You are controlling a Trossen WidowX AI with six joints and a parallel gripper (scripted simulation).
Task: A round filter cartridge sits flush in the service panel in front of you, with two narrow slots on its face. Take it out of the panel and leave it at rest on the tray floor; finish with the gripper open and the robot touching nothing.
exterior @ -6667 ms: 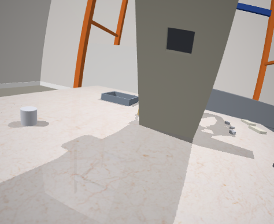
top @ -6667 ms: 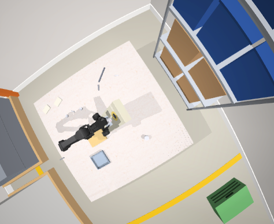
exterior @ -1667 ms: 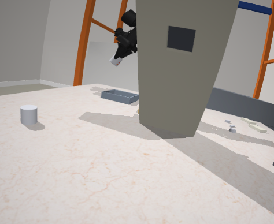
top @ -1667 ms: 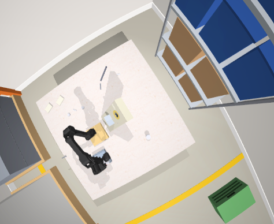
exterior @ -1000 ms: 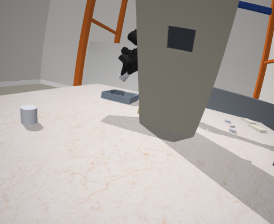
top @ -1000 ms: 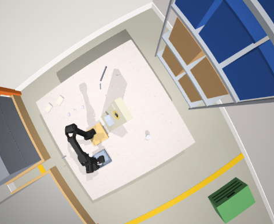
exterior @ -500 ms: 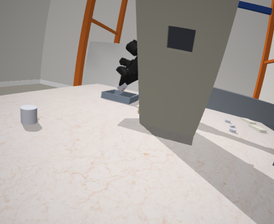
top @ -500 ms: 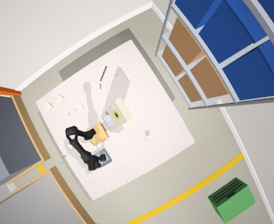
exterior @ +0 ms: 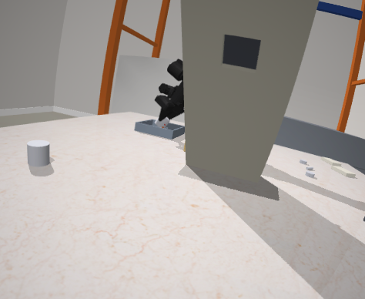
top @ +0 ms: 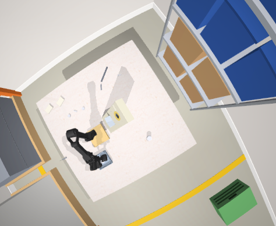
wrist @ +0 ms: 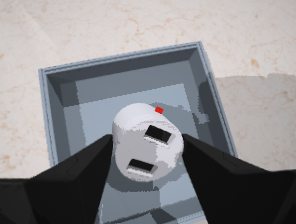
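The white round filter cartridge has two dark slots on its face and a red mark on its side. It is tilted inside the walls of the blue-grey tray. The tray wall hides its lower part in the exterior view, so floor contact cannot be told. My gripper is shut on the cartridge, with a fingertip against each side. The service panel stands apart from the tray, its yellow-ringed opening dark inside.
A tan block stands between the panel and the tray, near the arm. A white cylinder stands on the table. Pale blocks, small grey pieces and a dark bar lie farther off.
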